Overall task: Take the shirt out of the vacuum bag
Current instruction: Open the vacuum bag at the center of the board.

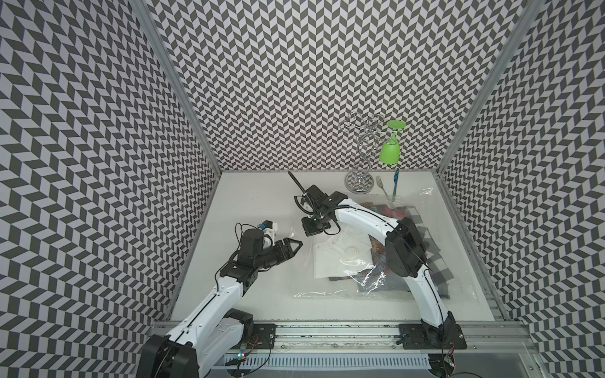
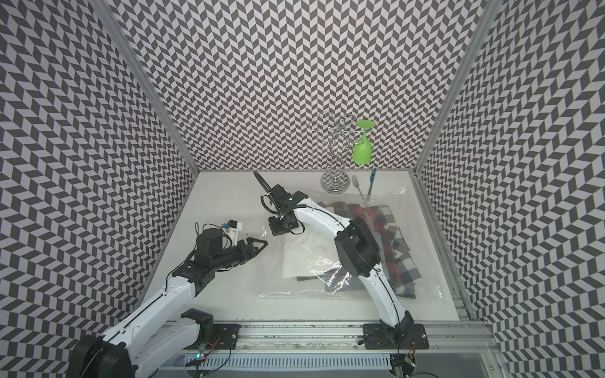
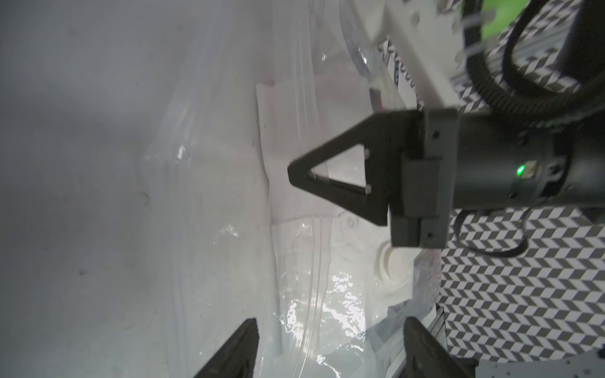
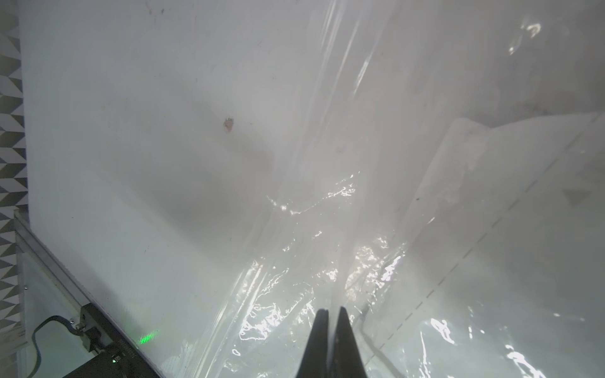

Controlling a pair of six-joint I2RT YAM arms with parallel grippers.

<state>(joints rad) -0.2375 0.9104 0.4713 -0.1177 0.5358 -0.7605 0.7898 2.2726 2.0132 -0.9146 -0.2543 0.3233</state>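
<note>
Right end effector (image 4: 330, 313): clenched, tips raised above the table by the 10 o'clock edge of the large transparent crinkly plastic vacuum bag (image 1: 322, 288). Film looks pinched between the tips, and folds in the plastic run straight into them.

Left end effector (image 3: 330, 324): released, fingers (image 3: 244, 343) spread wide with nothing between them. It's at the bag's 9 o'clock edge, near the right end effector. Can't tell if it touches the film.

Vacuum bag lies on the white table (image 1: 248, 203), filling the 3 o'clock half, with the right arm arched over it. Round white valve disc (image 1: 352, 252) sits on the bag's face over a white sheet (image 1: 327, 261).

Red-and-dark checked shirt (image 2: 370, 214) is inside the bag, toward its 3 o'clock side, partly hidden by the arm.

At the table's 1 o'clock: chrome wire glass rack (image 1: 359, 186) with a green glass (image 1: 389, 152) hanging upside down. Metal fork (image 1: 382, 186) and blue toothbrush (image 1: 396, 181) lie at the bag's 12 o'clock edge.
</note>
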